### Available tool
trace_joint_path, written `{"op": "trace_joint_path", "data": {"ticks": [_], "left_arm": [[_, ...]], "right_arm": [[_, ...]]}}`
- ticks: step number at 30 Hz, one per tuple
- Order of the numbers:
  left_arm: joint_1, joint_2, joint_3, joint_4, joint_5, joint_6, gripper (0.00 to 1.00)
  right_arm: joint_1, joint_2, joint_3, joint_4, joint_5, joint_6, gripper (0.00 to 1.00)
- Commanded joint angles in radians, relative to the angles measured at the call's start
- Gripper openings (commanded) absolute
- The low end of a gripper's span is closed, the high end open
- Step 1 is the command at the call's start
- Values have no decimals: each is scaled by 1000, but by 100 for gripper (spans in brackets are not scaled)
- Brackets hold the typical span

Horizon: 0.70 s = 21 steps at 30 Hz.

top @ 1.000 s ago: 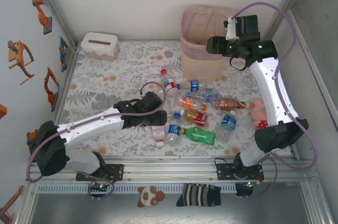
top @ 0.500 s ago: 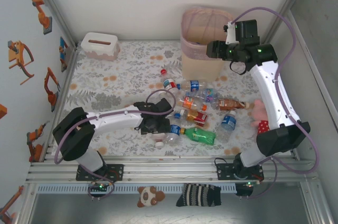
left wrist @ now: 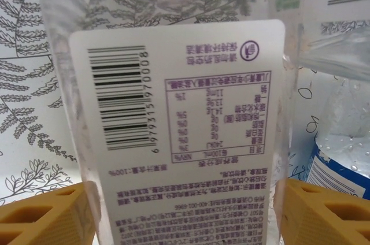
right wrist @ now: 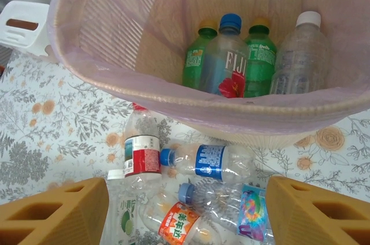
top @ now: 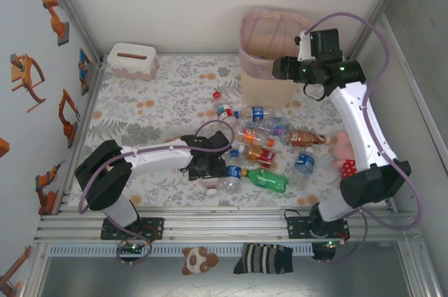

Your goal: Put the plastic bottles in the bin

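Plastic bottles (top: 266, 180) lie crowded mid-table, with a pink plush toy (top: 343, 146) by the right edge. The left arm stretches low. The left gripper (left wrist: 188, 199) has a clear bottle (left wrist: 185, 112) lying flat between its fingers, lengthways; I cannot tell if it squeezes. The right gripper (right wrist: 188, 204) hangs wide apart and empty over the bin (right wrist: 173, 97) near the far edge.

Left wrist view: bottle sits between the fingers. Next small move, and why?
Probably close the left gripper firmly on the clear bottle: its white-labelled body fills the gap between both yellow fingers, though contact is unclear. A sure grip should come before lifting.
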Motion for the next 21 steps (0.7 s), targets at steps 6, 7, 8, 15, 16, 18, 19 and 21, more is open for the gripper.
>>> {"op": "trace_joint_path", "data": {"ticks": [6,7,8,15,16,18,19,21], "left_arm": [[-5,-7,-22,-35,19,-13,70],[-6,-10,-22,-34,17,-14,69],[-8,-15,-23,-35,13,-12,68],[-9,-84,-2,-88,-59,6,66],[-9,-97,4,-95,-71,10,65],[-9,-135,12,-103,-97,24,65],[-9,-156,15,-107,-108,33,65],[-9,-207,27,-103,-135,61,64]], "right_arm": [[-2,-73,-51,27,0,17,71],[-2,-76,-54,28,2,17,71],[-3,-79,-56,27,2,19,70],[-4,-102,-61,34,-9,28,70],[-4,-104,-61,36,-13,29,70],[-3,-114,-68,49,-32,42,70],[-2,-121,-75,58,-44,48,70],[-2,-139,-97,92,-77,65,70]]}}
